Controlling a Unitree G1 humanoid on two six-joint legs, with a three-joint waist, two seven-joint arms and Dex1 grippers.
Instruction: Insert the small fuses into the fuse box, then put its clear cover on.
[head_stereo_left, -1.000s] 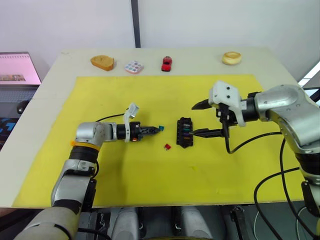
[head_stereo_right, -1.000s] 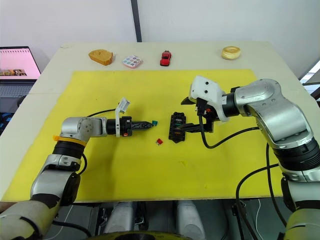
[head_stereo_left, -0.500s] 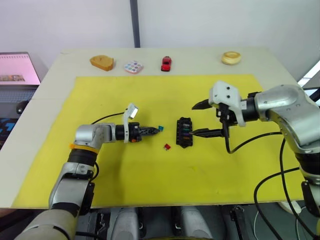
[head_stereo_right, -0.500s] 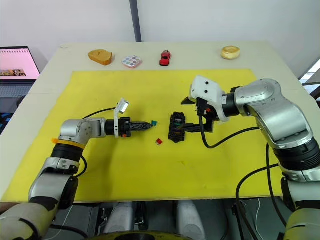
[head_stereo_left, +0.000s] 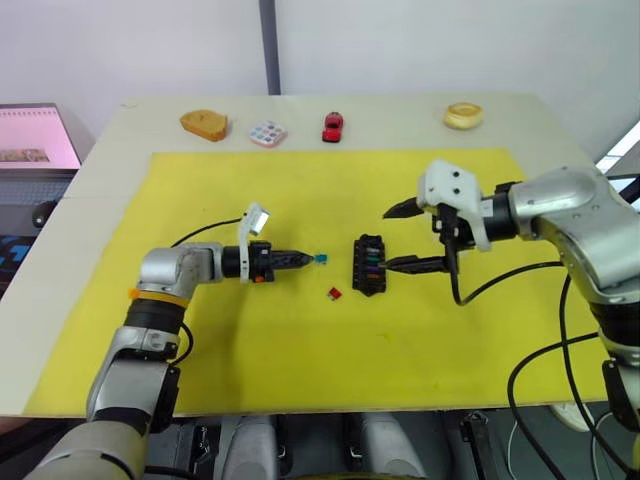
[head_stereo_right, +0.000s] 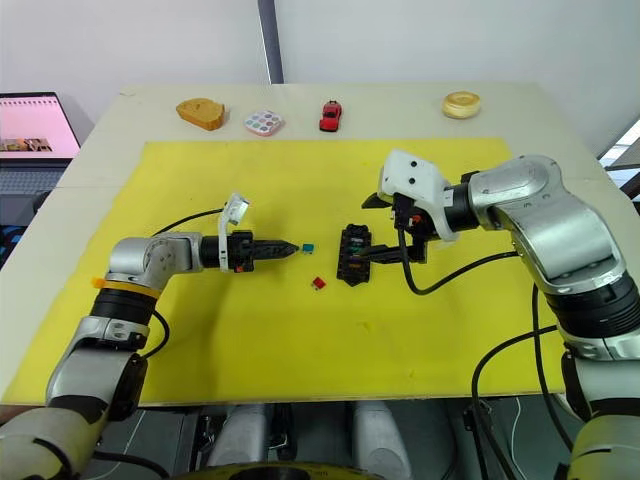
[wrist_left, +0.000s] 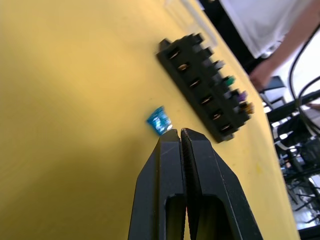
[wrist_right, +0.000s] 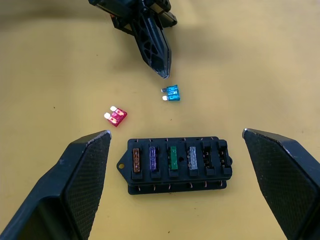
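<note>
Right wrist view: ribbed black fuse box (wrist_right: 175, 165).

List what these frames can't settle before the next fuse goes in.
- Clear cover: too faint to find on the yellow mat in either head view.
- Teal fuse: its prongs are blurred in the left wrist view.
- Fuse box: its two empty slots are too dark to see into in the right wrist view.

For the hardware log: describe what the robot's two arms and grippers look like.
Both arms are silver-grey metal with black joints. The left arm carries an orange band near the wrist and a thin black cable. The right arm has a white housing at the wrist and looping black cables. The left gripper and right gripper have black, tapering, textured fingers.
</note>
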